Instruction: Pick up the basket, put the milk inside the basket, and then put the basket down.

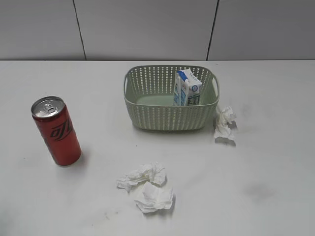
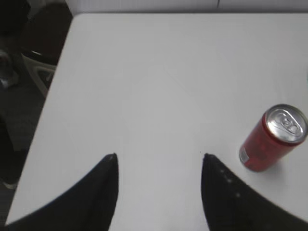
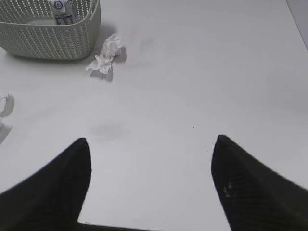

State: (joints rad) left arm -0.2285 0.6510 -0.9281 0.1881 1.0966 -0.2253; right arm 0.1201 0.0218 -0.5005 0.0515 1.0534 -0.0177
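The pale sage-green basket (image 1: 170,118) rests on the white table at centre back. The white-and-blue milk carton (image 1: 187,88) stands upright inside it, toward its right side. In the right wrist view the basket (image 3: 53,36) is at the top left with the milk (image 3: 61,9) inside. My left gripper (image 2: 159,156) is open and empty over bare table, left of the red can. My right gripper (image 3: 150,139) is open and empty over bare table, well to the right of and nearer than the basket. Neither gripper shows in the exterior view.
A red soda can (image 1: 56,131) stands at the left, and it also shows in the left wrist view (image 2: 272,139). One crumpled tissue (image 1: 225,123) lies by the basket's right corner; two tissues (image 1: 147,189) lie in front. The table's left edge (image 2: 45,101) shows.
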